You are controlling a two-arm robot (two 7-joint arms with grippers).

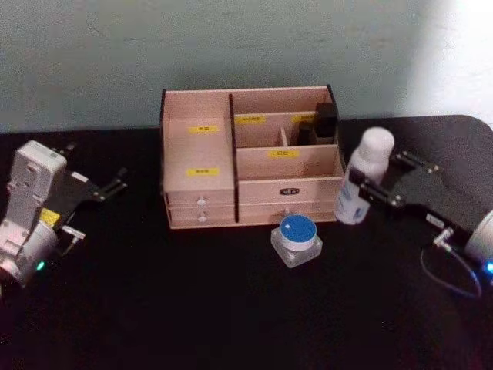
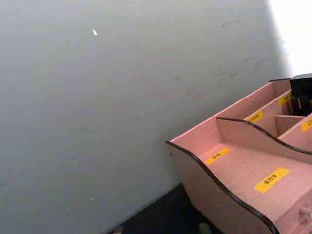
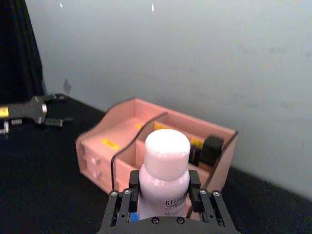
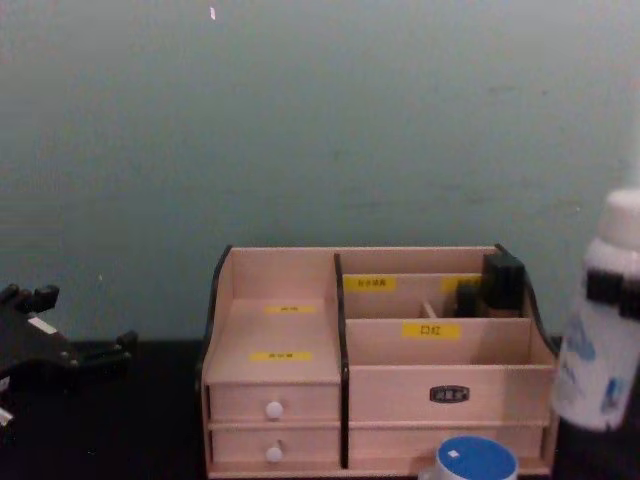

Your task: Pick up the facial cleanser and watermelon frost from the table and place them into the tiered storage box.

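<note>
The watermelon frost [image 1: 296, 235], a small clear jar with a blue lid, stands nearest on the black table [image 1: 192, 308], just in front of the tiered storage box [image 1: 289, 166] and slightly right of its middle; in the chest view its lid [image 4: 477, 460] sits below the box's lower right drawer. To the right, level with the box's front, the right gripper [image 1: 377, 171] reaches in from the right edge and is clamped on the facial cleanser [image 1: 363, 181], a white bottle with blue print; the right wrist view shows one black finger [image 3: 134, 183] pressed to each side of the bottle's body [image 3: 165, 165] below its cap. The bottle leans a little, top away from the box, just beside the box's right end; whether its base touches the table I cannot tell. On the far left the left gripper [image 1: 114, 183] is parked well apart from the box, its fingers spread and holding nothing. The box itself stands mid-table, light wood with dark edges; its left half steps down to two small drawers with white knobs [image 4: 273, 409]; yellow labels mark the compartments; a dark object [image 1: 323, 123] stands in the rear right compartment. Behind everything is a plain grey-green wall [image 4: 300, 120].
</note>
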